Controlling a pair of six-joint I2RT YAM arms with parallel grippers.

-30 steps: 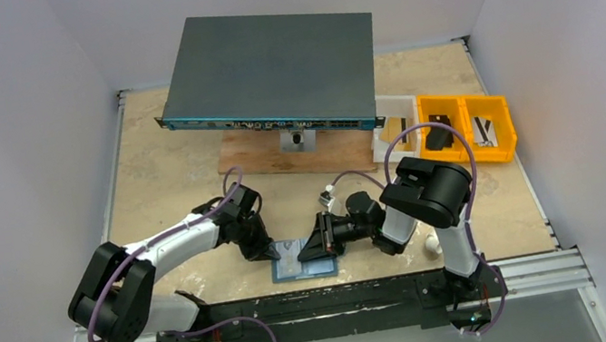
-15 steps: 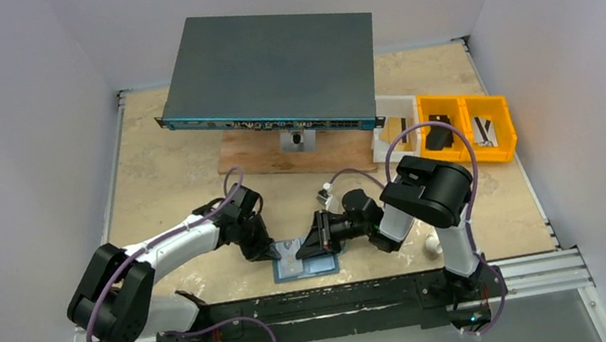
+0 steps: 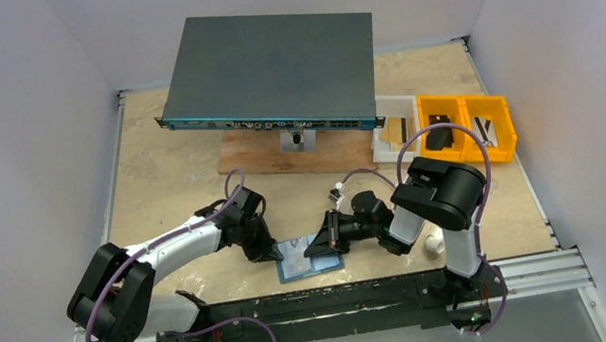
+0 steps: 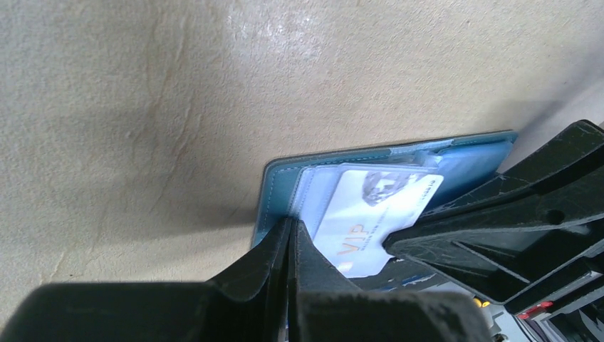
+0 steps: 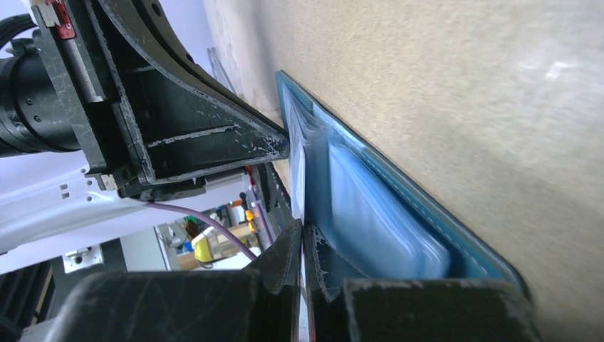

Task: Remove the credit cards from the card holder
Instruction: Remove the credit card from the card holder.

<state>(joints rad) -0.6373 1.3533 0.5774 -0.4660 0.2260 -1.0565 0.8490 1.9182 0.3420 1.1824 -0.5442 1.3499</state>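
Behind the card holder (image 3: 307, 268), grey box (image 3: 274, 70), bins (image 3: 467, 128)

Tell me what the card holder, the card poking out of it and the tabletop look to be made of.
card holder: steel-blue leather or faux leather, matte, with a seam line along the edge; its inner sleeves look like clear glossy plastic.
credit card: pale glossy plastic, printed, lying flat.
tabletop: beige and mottled with a faint sheen; stone-look laminate or vinyl, can't tell which.

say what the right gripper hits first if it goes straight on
Likely the open card holder right ahead of its tips, then the left gripper; depth is unclear.
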